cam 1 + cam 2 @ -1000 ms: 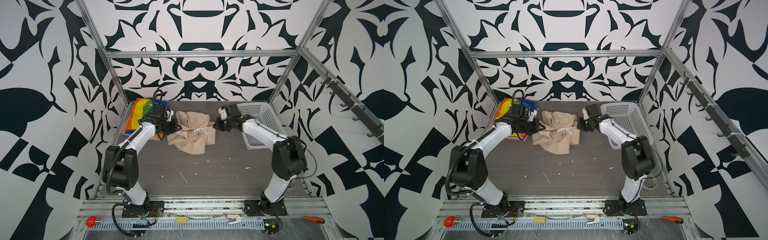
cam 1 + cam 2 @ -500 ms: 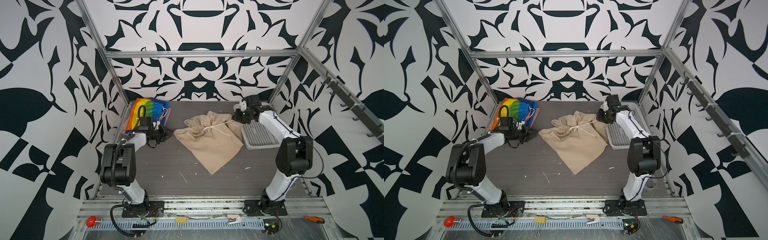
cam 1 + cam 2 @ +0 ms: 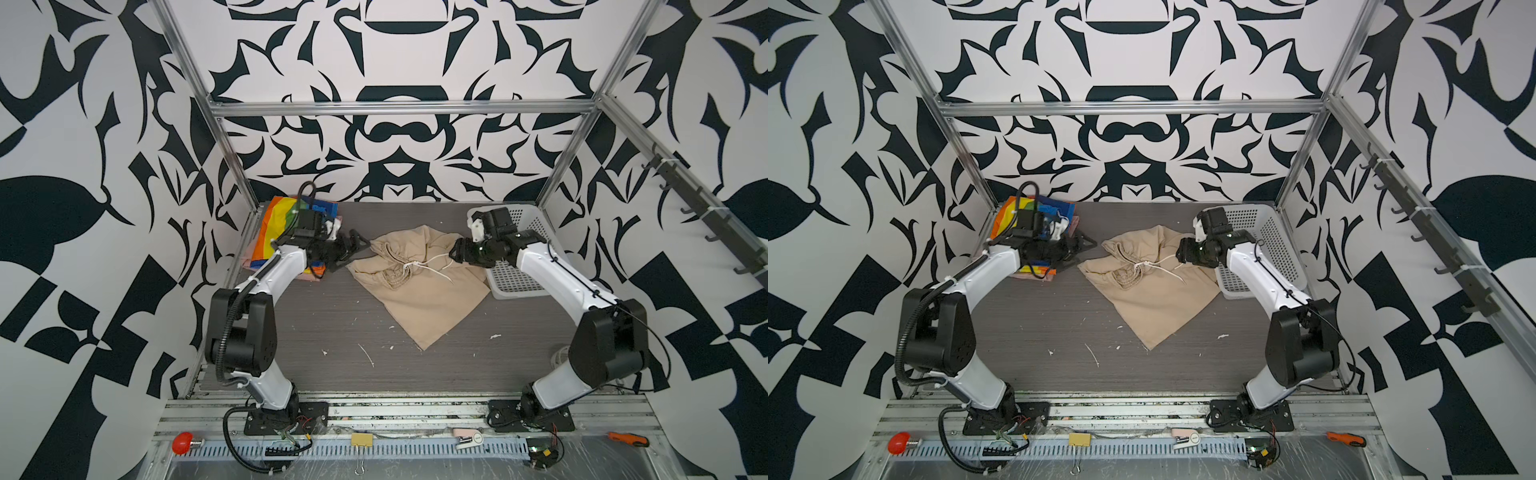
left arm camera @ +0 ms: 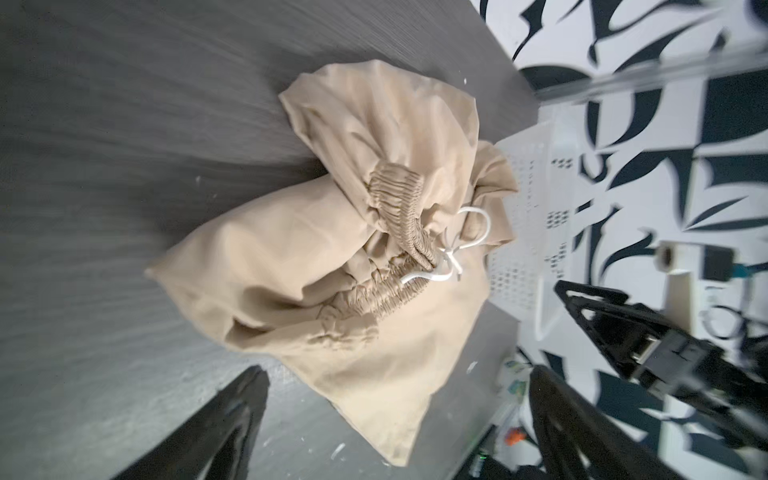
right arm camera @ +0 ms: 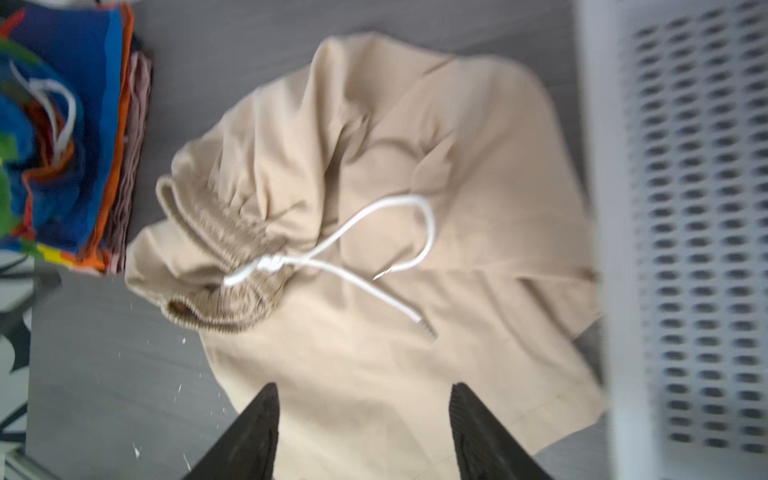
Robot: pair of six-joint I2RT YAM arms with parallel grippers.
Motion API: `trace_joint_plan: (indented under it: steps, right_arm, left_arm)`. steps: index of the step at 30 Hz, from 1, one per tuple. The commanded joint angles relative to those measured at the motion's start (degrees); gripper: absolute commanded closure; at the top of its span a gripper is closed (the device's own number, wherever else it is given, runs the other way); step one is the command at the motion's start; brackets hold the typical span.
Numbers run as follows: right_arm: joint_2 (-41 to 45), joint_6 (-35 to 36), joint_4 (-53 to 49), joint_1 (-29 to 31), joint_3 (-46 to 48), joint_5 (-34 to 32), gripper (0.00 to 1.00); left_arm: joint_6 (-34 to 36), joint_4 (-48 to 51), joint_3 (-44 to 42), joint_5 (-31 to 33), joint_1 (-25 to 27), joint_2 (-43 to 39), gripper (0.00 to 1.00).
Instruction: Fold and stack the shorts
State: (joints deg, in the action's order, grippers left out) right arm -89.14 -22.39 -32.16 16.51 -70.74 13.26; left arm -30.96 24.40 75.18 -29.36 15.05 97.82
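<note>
Shorts (image 3: pixel 419 299) lie free — left hand (image 4: pixel 399 370), right hand (image 5: pixel 361 388) spread.

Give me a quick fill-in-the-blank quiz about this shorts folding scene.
The shorts lying between the arms are ____.
Their drawstring is ____.
Under the rainbow-striped shorts the bottom pair is ____.
The left end effector and right end effector are both ____, holding nothing.
Missing words: beige, white, pink, open.
</note>
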Motion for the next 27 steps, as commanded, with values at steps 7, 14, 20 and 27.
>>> trace_joint_plan:
  steps: [7, 14, 20, 27]
  right_arm:
    - [5.2, -4.9, 5.8, 7.3, 16.3, -1.3, 0.32]
    - [7.1, -7.4, 10.0, 8.8, 25.4, -1.1, 0.32]
    - [4.2, -9.3, 15.6, 9.0, 29.3, 0.0, 0.32]
    - [0.2, -9.6, 19.3, 9.2, 30.3, -0.8, 0.35]
  left_arm:
    - [18.6, 25.1, 11.0, 22.3, 12.5, 11.8, 0.00]
    - [20.7, 27.5, 13.2, 33.1, 15.2, 14.6, 0.00]
    - [21.2, 26.5, 14.2, 33.9, 15.6, 17.5, 0.12]
    - [20.1, 20.8, 12.8, 27.7, 15.8, 18.0, 0.47]
